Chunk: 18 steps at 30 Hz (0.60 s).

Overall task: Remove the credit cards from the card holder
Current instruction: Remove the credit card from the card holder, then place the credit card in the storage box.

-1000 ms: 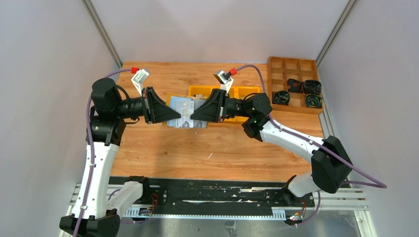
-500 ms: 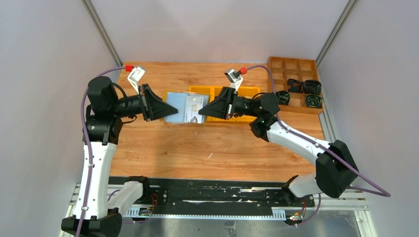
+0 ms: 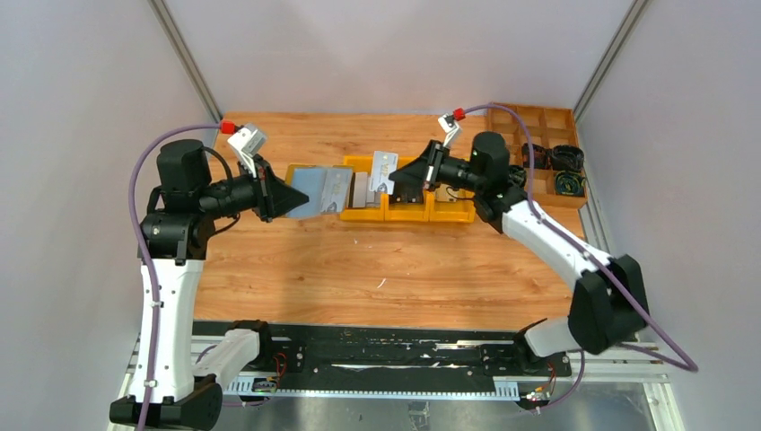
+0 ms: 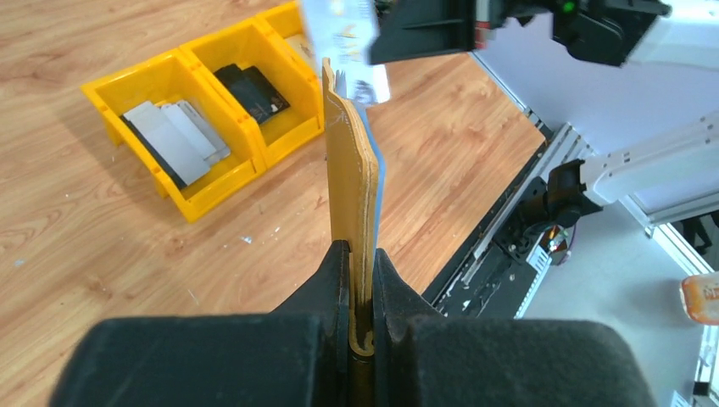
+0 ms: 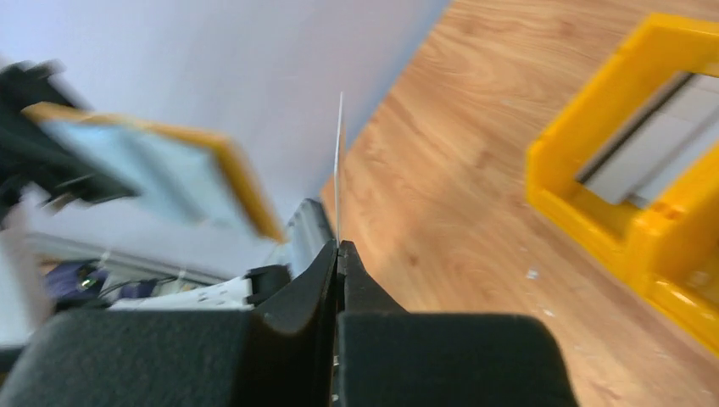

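My left gripper [image 3: 301,199] is shut on the near edge of the card holder [image 3: 323,187], held above the table. In the left wrist view the holder [image 4: 352,170] stands edge-on, mustard-yellow, between my fingers [image 4: 339,271]. My right gripper [image 3: 397,181] is shut on one pale credit card [image 3: 383,169], clear of the holder and above the yellow bins. In the right wrist view the card [image 5: 339,161] shows as a thin edge rising from the closed gripper [image 5: 338,248], with the holder [image 5: 161,165] blurred at left. The card [image 4: 343,30] also shows in the left wrist view.
A row of yellow bins [image 3: 408,215] sits mid-table. One bin holds several grey cards [image 4: 169,140], another a black block [image 4: 250,89]. A brown wooden divided tray [image 3: 529,121] with dark round parts stands at the back right.
My right gripper has drawn the card out of the holder and moved right and back over the bins. My left gripper has pulled the holder a little to the left.
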### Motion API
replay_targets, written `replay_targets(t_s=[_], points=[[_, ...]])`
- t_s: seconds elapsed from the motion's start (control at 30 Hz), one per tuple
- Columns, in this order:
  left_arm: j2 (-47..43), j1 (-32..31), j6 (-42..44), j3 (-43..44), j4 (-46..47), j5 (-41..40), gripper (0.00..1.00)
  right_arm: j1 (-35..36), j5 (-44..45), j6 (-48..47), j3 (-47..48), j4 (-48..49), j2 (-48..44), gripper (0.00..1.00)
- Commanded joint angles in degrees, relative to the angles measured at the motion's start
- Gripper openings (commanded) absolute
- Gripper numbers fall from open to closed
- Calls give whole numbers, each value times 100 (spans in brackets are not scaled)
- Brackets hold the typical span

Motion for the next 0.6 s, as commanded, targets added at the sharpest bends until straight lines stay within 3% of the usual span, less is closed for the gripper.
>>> replay_targets(t_s=[0.0, 0.33, 0.57], points=[[-165, 32, 358, 88, -233, 287, 0, 40, 799, -990, 651, -1335, 1104, 0], [-317, 32, 319, 133, -241, 727, 0, 555, 1736, -1054, 3037, -2338, 3821, 0], [-255, 32, 313, 115, -251, 944, 0, 904, 2415, -1087, 4222, -3083, 4876, 0]])
